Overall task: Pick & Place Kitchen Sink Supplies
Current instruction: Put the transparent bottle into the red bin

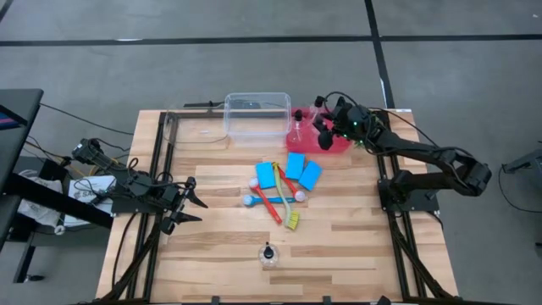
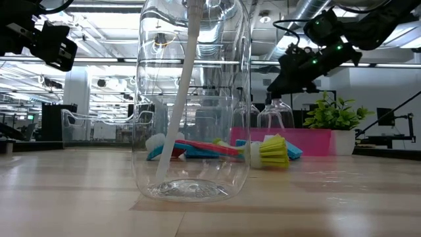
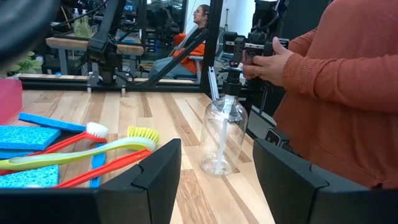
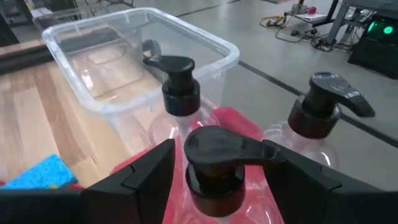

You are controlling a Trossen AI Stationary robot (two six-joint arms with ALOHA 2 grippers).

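Right wrist view: claw (image 4: 217, 180) astride glossy black pump top (image 4: 222, 152)

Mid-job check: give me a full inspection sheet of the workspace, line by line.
Surface: wooden table, near half mostly bare.
Job's things: three pump bottles in the red tray; a fourth bottle standing alone near the front edge; three blue sponges and the brushes heaped mid-table.
Clutter: clear plastic tub beside the tray; small green plant.
End effectors: left end effector open, over the table's left side, holding nothing; right end effector with fingers either side of a bottle's pump top in the tray, grip cannot be told.
Cables: bundles at the left arm's base.
Surroundings: a person at the table's edge, hand near the lone bottle.
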